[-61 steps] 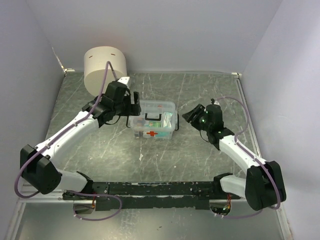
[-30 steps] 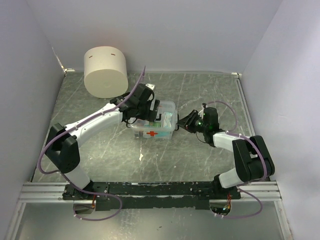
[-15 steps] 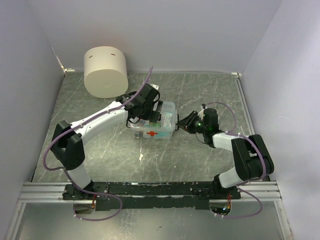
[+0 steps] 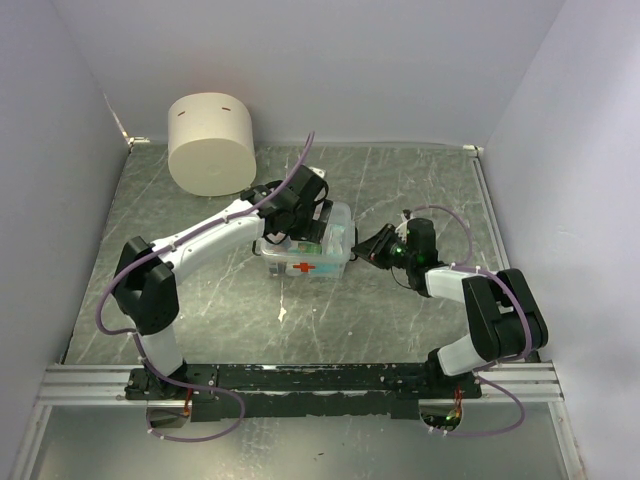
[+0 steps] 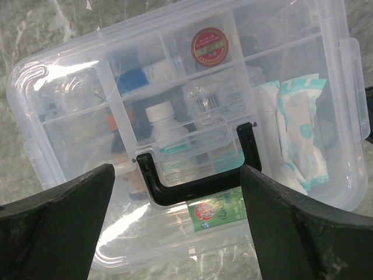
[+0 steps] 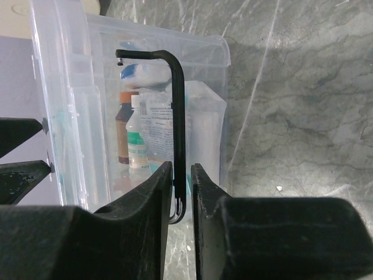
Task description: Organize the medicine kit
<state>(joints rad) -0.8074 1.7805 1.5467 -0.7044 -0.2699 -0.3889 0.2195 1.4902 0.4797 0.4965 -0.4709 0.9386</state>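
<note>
Sitting mid-desk, the medicine kit (image 4: 300, 265) is flanked. At its right end the right fingers (image 6: 116, 233) are narrowed to a slit facing the black handle (image 5: 198, 189); no grip can be confirmed. Farther, the left fingers (image 5: 52, 227) are held wide and empty over it, presumably for steadying.

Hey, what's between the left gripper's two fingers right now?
In the left wrist view, the medicine kit's black handle, flat on its clear lid, shows in the gap between the fingers of the open left gripper.

Medicine kit (image 4: 305, 252) on table (image 4: 210, 295) centre, cylinder (image 4: 210, 143) behind, leftward
</note>
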